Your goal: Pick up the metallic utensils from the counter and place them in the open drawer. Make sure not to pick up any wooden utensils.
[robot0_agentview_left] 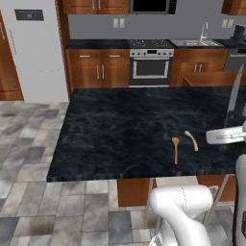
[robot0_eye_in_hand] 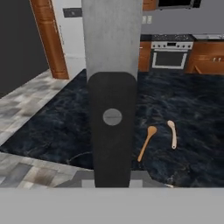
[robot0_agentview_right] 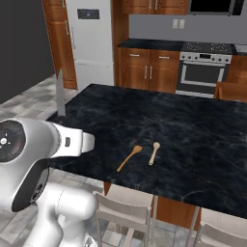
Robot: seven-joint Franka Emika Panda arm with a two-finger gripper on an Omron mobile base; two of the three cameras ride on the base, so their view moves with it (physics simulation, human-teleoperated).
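Clamping knife (robot0_eye_in_hand: 112, 87) in claw (robot0_eye_in_hand: 112, 181), blade pointing upward, well above worktop (robot0_agentview_left: 120, 129); wooden spoons (robot0_eye_in_hand: 147, 142) lying below; drawer location: cannot tell.

You're looking at a kitchen with a grey wall (robot0_agentview_left: 96, 25) across the top of the frame. Reddish-brown cabinets (robot0_agentview_left: 98, 68) flank a steel oven (robot0_agentview_left: 150, 65) at upper centre, and a pale refrigerator (robot0_agentview_left: 32, 53) fills the upper left. Grey stone tiles (robot0_agentview_left: 29, 163) cover the floor at lower left. A sink (robot0_agentview_left: 197, 42) sits at upper right.
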